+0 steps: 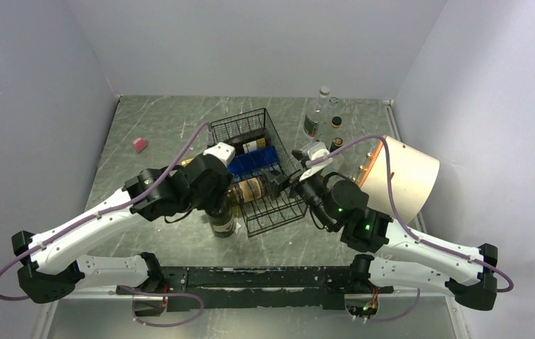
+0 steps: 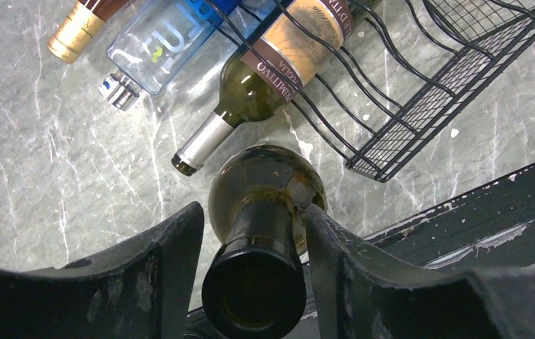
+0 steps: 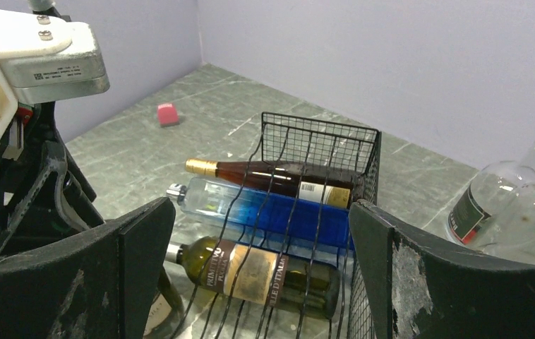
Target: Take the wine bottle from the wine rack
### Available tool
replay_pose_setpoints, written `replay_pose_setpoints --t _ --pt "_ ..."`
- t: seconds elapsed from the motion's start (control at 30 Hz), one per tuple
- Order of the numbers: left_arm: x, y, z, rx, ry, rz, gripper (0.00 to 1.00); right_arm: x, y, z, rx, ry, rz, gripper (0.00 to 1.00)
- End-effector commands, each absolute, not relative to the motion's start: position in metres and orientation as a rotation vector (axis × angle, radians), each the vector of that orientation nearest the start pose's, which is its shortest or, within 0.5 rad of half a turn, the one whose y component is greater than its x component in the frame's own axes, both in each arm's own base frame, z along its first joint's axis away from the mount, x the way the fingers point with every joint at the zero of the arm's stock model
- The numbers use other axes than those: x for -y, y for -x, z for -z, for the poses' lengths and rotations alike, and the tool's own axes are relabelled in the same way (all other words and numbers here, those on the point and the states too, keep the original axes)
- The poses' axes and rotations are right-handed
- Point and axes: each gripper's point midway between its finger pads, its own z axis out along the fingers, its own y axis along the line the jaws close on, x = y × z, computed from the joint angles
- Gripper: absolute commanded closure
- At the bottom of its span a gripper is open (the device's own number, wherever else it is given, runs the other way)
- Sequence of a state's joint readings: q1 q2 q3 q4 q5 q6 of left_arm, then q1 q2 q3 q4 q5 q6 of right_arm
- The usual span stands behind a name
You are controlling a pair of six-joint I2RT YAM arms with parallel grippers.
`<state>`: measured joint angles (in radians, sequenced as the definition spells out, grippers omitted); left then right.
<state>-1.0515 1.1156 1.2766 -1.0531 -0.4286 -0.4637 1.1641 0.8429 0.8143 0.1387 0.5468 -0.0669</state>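
The black wire wine rack (image 1: 279, 212) stands mid-table and holds three bottles lying down: a green wine bottle (image 3: 265, 272) with a brown label, a blue-tinted clear bottle (image 3: 272, 212) and a brown bottle (image 3: 265, 175) with a gold cap. A dark wine bottle (image 1: 223, 224) stands upright on the table just left of the rack. My left gripper (image 2: 254, 219) straddles its neck (image 2: 261, 240). The right finger (image 2: 321, 233) touches the shoulder, and a gap shows at the left finger. My right gripper (image 3: 261, 282) is open and empty at the rack's right end (image 1: 282, 185).
A pink cube (image 1: 139, 145) lies at the far left. Clear glass bottles (image 1: 315, 113) and small jars (image 1: 336, 123) stand at the back right. A large white cylinder (image 1: 402, 176) lies on its side at the right. The arms' dark base rail (image 1: 265, 277) runs along the near edge.
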Motion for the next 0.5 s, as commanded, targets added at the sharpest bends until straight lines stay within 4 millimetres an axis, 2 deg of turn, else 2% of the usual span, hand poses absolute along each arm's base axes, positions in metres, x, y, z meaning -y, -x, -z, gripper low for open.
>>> replay_pose_setpoints --t 0.0,0.1,0.2,0.27,0.33,0.47 --pt "0.192 -0.177 -0.23 -2.339 -0.472 0.151 0.44 -0.249 -0.212 -0.354 -1.414 0.456 -0.48 0.0" --pt "0.188 -0.173 -0.224 -2.357 -0.455 0.154 0.51 -0.248 -0.211 -0.354 -1.413 0.455 -0.481 0.0" --pt "0.182 -0.169 -0.22 -2.375 -0.437 0.145 0.62 -0.247 -0.211 -0.35 -1.414 0.451 -0.478 0.0" --pt "0.176 -0.167 -0.224 -2.385 -0.408 0.125 0.75 -0.248 -0.212 -0.347 -1.418 0.451 -0.479 0.0" --pt "0.172 -0.167 -0.231 -2.381 -0.398 0.121 0.92 -0.25 -0.212 -0.343 -1.426 0.462 -0.479 0.0" --pt "0.162 -0.165 -0.243 -2.372 -0.336 0.112 0.93 -0.254 -0.213 -0.339 -1.444 0.471 -0.476 0.0"
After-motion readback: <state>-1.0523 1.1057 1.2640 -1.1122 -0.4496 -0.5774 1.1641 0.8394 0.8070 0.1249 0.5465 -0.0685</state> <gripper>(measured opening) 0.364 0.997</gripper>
